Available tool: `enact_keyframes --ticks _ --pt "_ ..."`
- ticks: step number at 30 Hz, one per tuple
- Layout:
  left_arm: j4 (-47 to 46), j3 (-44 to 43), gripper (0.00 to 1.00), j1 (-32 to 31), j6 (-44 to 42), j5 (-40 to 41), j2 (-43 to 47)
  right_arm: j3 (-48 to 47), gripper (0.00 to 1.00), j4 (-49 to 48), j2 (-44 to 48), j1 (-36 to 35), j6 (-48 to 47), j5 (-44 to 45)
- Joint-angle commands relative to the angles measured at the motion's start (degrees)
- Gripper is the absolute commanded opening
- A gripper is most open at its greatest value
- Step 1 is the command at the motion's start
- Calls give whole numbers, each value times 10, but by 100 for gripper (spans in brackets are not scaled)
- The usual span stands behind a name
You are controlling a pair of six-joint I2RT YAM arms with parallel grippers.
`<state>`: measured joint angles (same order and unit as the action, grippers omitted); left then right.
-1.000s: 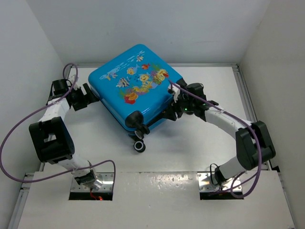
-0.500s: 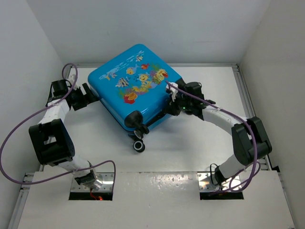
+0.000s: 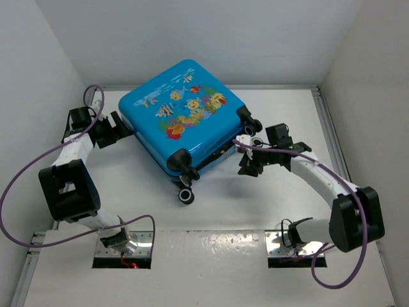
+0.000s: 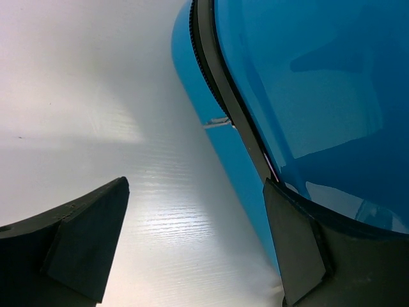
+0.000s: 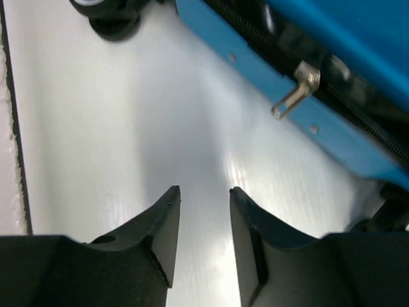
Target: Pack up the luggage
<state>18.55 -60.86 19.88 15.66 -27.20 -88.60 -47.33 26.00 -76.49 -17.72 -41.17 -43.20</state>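
Low on the right of the top view, over the bare table (image 3: 287, 115) and just beside the lower right edge of the luggage (image 3: 182, 109): right gripper (image 5: 204, 195), empty, fingers drawn near each other with a narrow gap, pinching nothing. Beyond its tips, at the upper right of the wrist view: zipper pull (image 5: 295, 94) hanging loose off the black zip trim, a dark gap showing along the seam there.

Looks like the zipping step, lid down and fish print up. To do it well:
- Come at the pull low and square.
- Spread only enough to take the tab.
- Close on the tab itself, not on the blue lip.
- Draw along the seam, never away from it.
- Mind the wheel (image 5: 112, 16) at the upper left of that view.
- Keep the left gripper (image 4: 195, 192) at the opposite edge as a brace against sliding or spinning.

Right arm (image 3: 319, 176): elbow bent at the frame's right, forearm running up and left, wrist tipped toward the table.

Left arm (image 3: 73, 150): folded up the left side, reaching right to the luggage's left edge. Fingers spread wide, one over bare table, the other right at the blue shell by the zip trim; touching or only just beside, cannot tell.

Farthest up, at the table's upper centre: the luggage lying flat, turned corner-on.
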Motion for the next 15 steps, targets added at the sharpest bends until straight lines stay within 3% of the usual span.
enact_keyframes --ticks 1,5,10,15 --pt "-22 -1 92 6 -5 -8 23 17 38 -5 27 16 40 11" --pt "-34 12 93 6 -11 -8 52 9 46 -72 13 22 194 23" --pt "-47 25 96 11 -16 -29 90 44 51 -233 -16 16 407 74" --pt "-40 38 99 17 -46 -61 126 29 48 -322 -85 15 491 4"
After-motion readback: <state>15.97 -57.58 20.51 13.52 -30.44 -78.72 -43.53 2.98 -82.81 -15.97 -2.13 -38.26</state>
